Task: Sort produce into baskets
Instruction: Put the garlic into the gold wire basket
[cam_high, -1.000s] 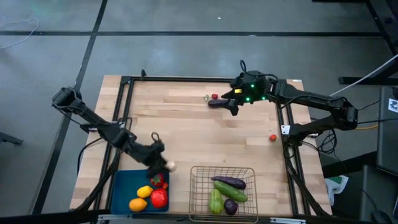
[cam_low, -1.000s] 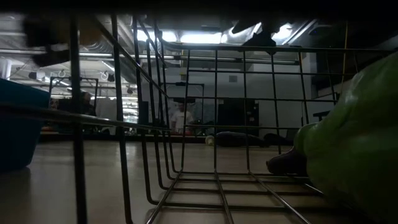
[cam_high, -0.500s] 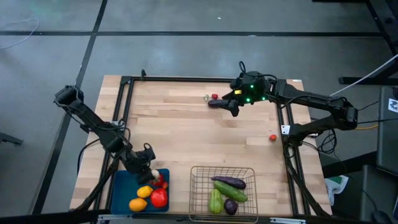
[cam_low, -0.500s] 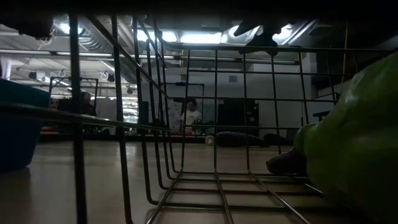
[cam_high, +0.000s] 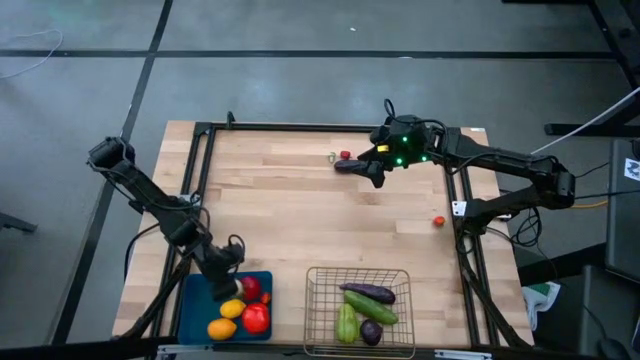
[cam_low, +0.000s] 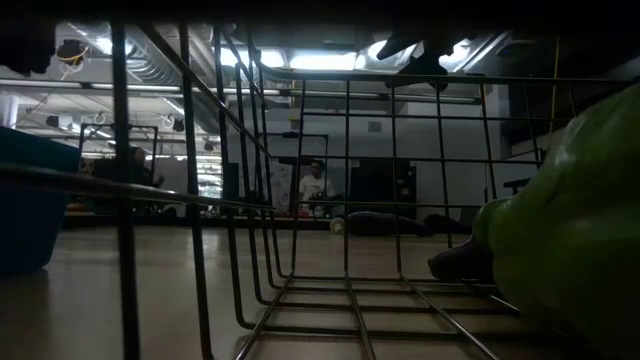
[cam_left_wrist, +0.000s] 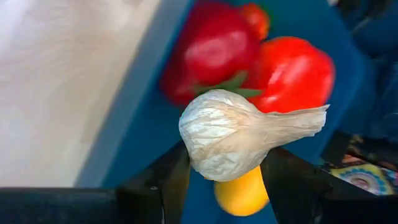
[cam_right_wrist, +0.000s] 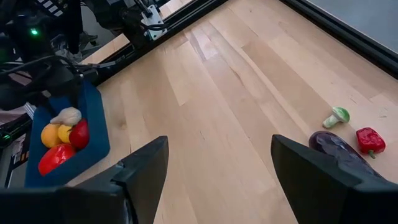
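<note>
The left gripper (cam_left_wrist: 214, 180) pinches a white garlic (cam_left_wrist: 233, 143) directly above the blue tray (cam_high: 195, 310), at 7 o'clock on the table. The right gripper (cam_right_wrist: 214, 165) hovers spread at 1 o'clock, beside a purple eggplant (cam_right_wrist: 339, 152) with its long axis pointing to 9 o'clock.

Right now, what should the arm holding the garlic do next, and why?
Probably open the left tool and let the garlic drop. It is gripped between the tool's fingers, held over the blue tray, above the red produce and a yellow lemon already lying there, so a release should land it inside. The right tool hangs open near the eggplant.
</note>
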